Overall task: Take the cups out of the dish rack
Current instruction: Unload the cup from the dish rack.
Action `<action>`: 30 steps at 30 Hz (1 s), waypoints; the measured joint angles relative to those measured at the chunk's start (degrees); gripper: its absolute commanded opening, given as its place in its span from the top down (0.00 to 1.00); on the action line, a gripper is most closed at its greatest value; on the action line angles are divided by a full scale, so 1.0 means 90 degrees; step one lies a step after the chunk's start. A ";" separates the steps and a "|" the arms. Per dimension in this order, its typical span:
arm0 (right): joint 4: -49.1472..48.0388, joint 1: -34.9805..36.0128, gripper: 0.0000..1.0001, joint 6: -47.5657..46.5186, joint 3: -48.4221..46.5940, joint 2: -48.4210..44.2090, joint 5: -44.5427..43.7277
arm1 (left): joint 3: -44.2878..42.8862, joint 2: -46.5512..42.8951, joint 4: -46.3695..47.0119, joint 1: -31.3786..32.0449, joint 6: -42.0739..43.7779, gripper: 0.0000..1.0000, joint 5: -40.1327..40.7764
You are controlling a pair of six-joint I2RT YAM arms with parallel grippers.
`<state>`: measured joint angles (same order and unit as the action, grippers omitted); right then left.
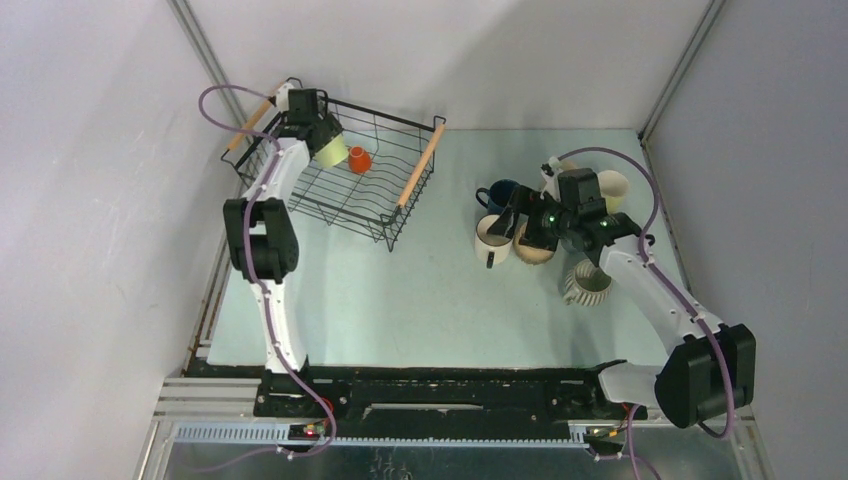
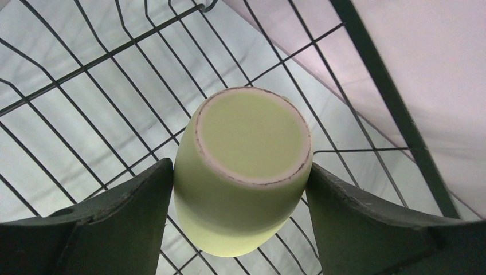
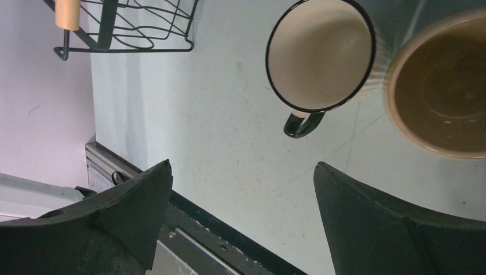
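The black wire dish rack (image 1: 420,165) with wooden handles stands at the back left. My left gripper (image 1: 322,135) is inside it, shut on a pale green cup (image 1: 333,151). In the left wrist view both fingers press the sides of this cup (image 2: 252,132), its base towards the camera, above the rack wires (image 2: 86,66). A small orange cup (image 1: 360,159) lies in the rack beside it. My right gripper (image 1: 520,215) is open and empty over the table, next to the unloaded cups.
On the table to the right stand a navy cup (image 1: 497,195), a white black-rimmed mug (image 1: 490,237), a tan cup (image 1: 533,247), a ribbed cup (image 1: 587,283) and a cream cup (image 1: 612,187). The right wrist view shows the white mug (image 3: 321,54) and the rack corner (image 3: 137,43).
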<state>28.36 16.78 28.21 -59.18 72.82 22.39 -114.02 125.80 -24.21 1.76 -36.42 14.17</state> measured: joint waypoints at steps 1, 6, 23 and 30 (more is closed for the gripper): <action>-0.0012 0.0041 0.00 0.0024 0.0000 -0.0017 -0.0010 | 0.0044 -0.0080 0.0000 0.0000 0.0000 0.90 -0.0010; -0.0119 0.0284 0.00 0.0155 0.0000 -0.0029 -0.0070 | 0.0379 -0.0522 0.0041 0.0000 -0.0012 0.91 -0.0170; -0.0323 0.0816 0.00 0.0364 0.0000 -0.0068 -0.0313 | 0.1911 -0.0957 0.0391 0.0219 -0.0090 0.94 -0.0250; -0.0308 0.0967 0.00 0.0362 0.0000 -0.0080 -0.0493 | 0.2480 -0.1134 0.0709 0.0612 -0.0066 0.94 0.0092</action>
<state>25.58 25.47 31.46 -59.18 72.10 17.96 -91.70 115.59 -17.82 7.27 -37.01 15.00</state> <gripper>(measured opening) 0.993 0.824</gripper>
